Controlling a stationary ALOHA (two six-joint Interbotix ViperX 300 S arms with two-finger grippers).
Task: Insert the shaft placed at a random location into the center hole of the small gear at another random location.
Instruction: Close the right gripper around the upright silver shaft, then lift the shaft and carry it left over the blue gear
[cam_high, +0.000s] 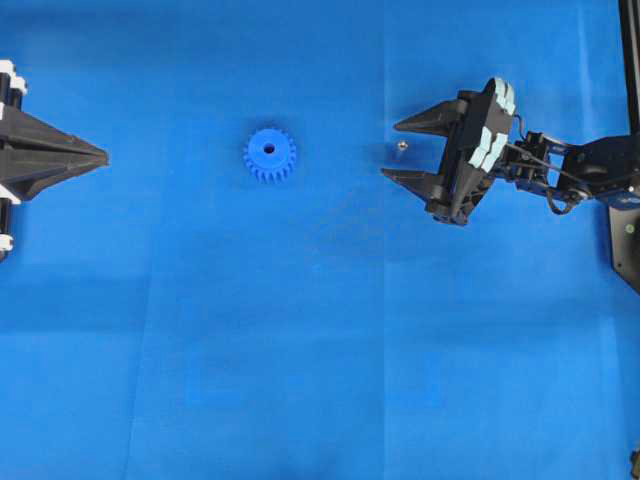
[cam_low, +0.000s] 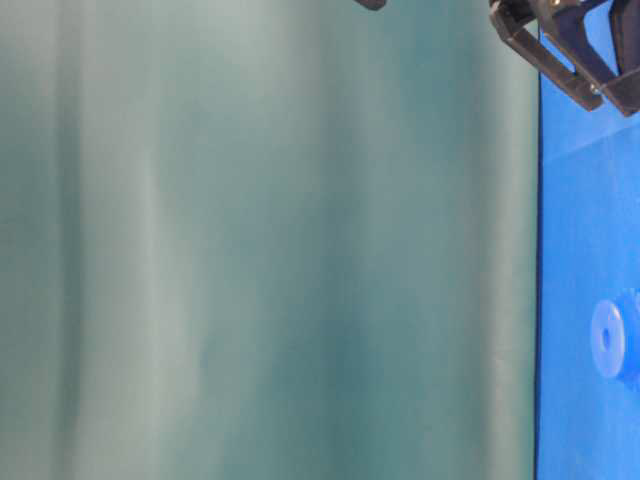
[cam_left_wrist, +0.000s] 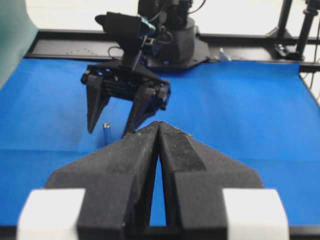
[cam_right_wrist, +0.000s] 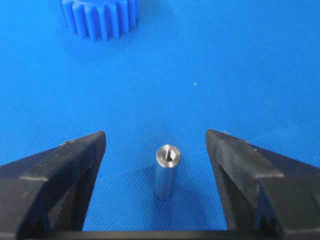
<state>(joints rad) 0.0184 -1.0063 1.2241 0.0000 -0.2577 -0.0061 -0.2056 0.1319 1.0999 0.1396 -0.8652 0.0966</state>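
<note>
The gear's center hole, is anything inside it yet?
No. From overhead the center hole of the small gear looks dark and unfilled; its bottom can't be seen. The shaft stands upright between the right gripper's open jaws.

Table-level view crops the seemingly blurred small gear (cam_low: 612, 338).

The right hand (cam_high: 395, 149) reaches in from the right edge, its arm bent at the wrist and tilted downward. Its two black fingers (cam_right_wrist: 65, 170) stand apart with a wide gap between the tips. The left hand (cam_high: 100, 156) lies level at the left edge, fingers pressed together.
</note>
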